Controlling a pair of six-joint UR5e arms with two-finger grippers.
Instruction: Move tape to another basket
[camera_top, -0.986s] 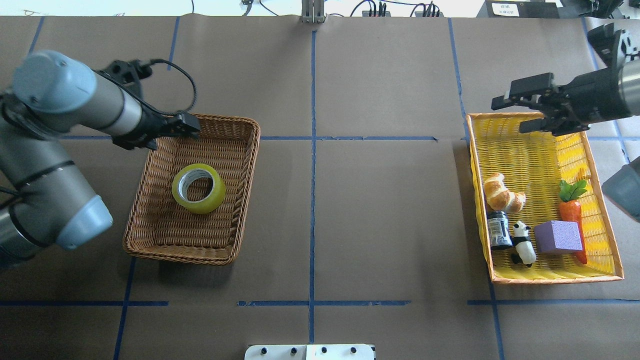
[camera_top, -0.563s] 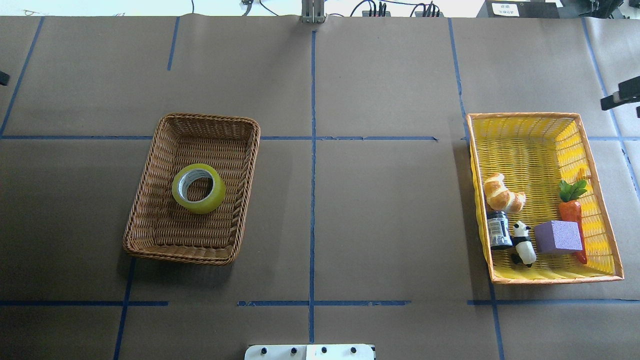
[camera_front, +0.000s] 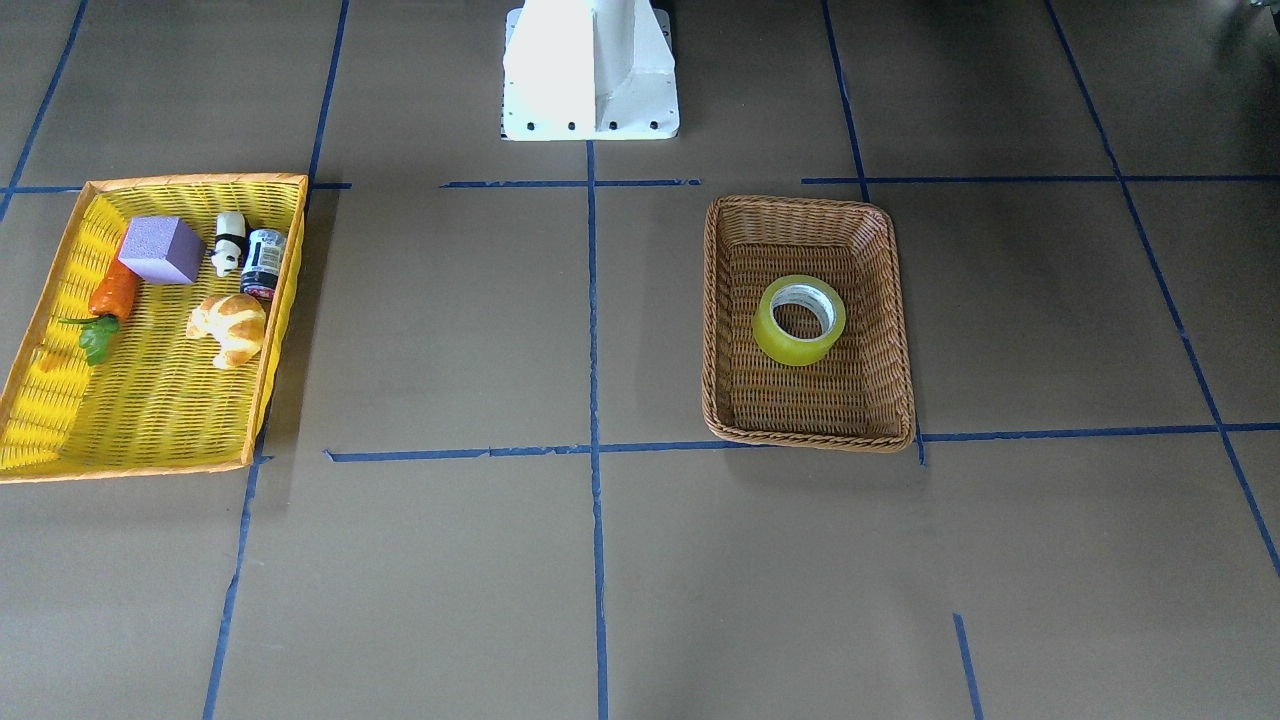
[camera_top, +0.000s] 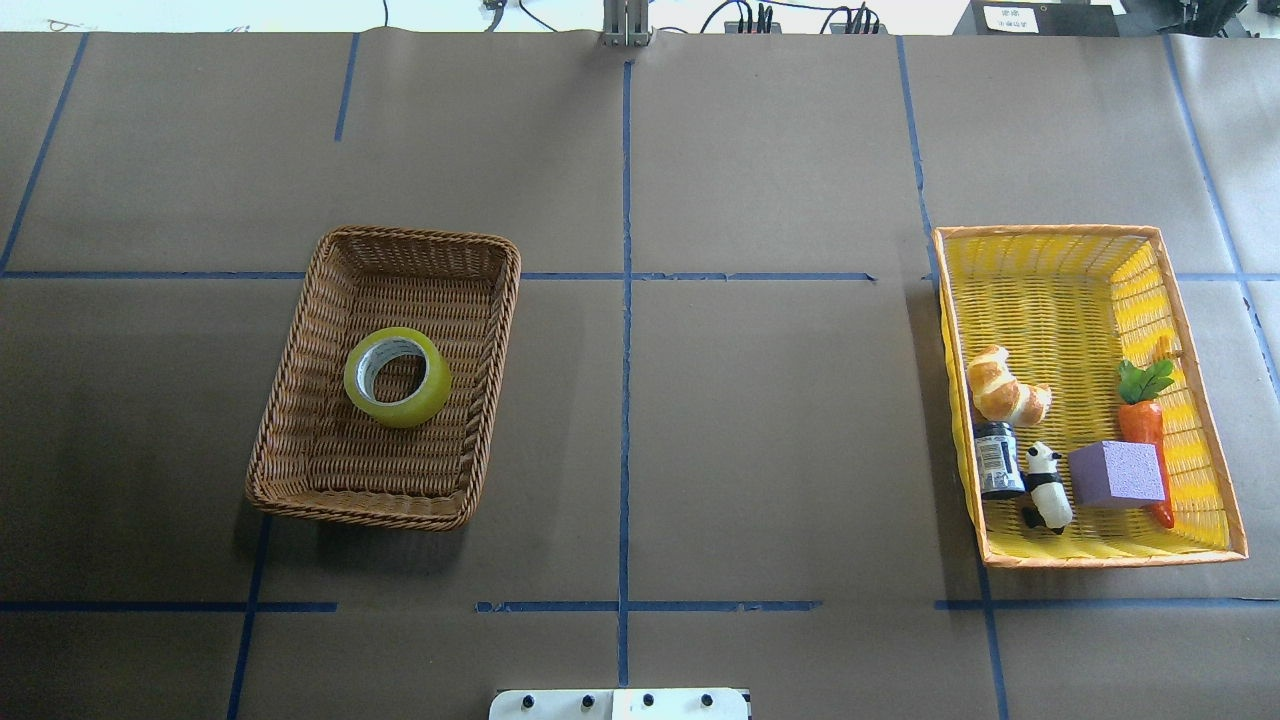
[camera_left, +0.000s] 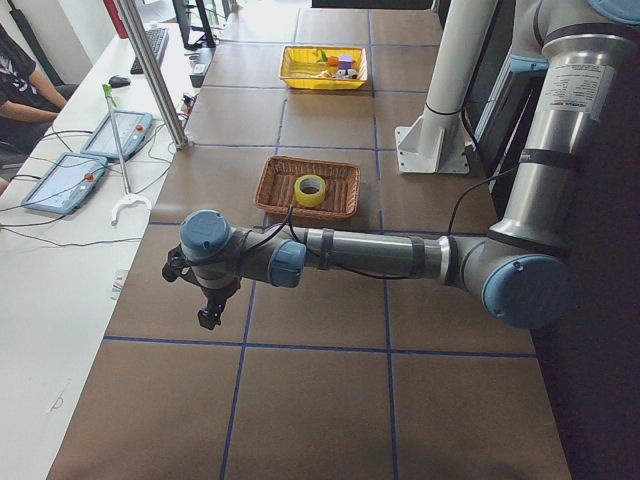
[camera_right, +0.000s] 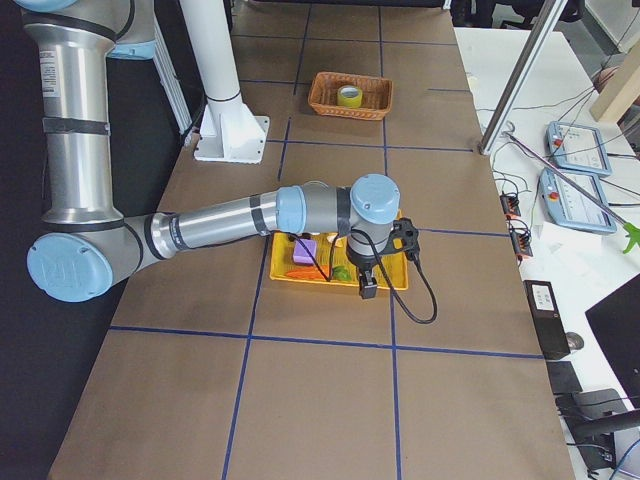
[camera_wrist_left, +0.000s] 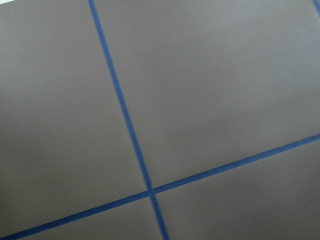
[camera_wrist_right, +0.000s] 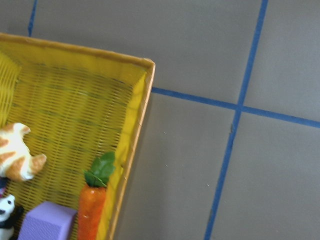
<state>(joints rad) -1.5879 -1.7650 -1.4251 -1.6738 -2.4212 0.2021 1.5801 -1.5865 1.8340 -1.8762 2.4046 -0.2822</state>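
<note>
While the tape (camera_top: 405, 408) lay flat, hole up, in the wicker basket (camera_top: 497, 340), the left gripper (camera_left: 208, 318) hung nearer to it than the right gripper (camera_right: 367, 289). Whether either gripper was open or closed was unclear.

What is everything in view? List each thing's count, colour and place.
tape: 1, translucent yellow, flat in wicker basket
wicker basket: 1, brown, robot's left side
yellow basket: 1, orange-rimmed, robot's right side
croissant: 1, golden, yellow basket
can: 1, black, beside croissant
panda: 1, black-white, beside can
block: 1, purple, beside panda
carrot: 1, orange, green top, beside block
left arm: 1, grey, left tool over bare table, state unclear
right arm: 1, grey, right tool near yellow basket, state unclear
</note>
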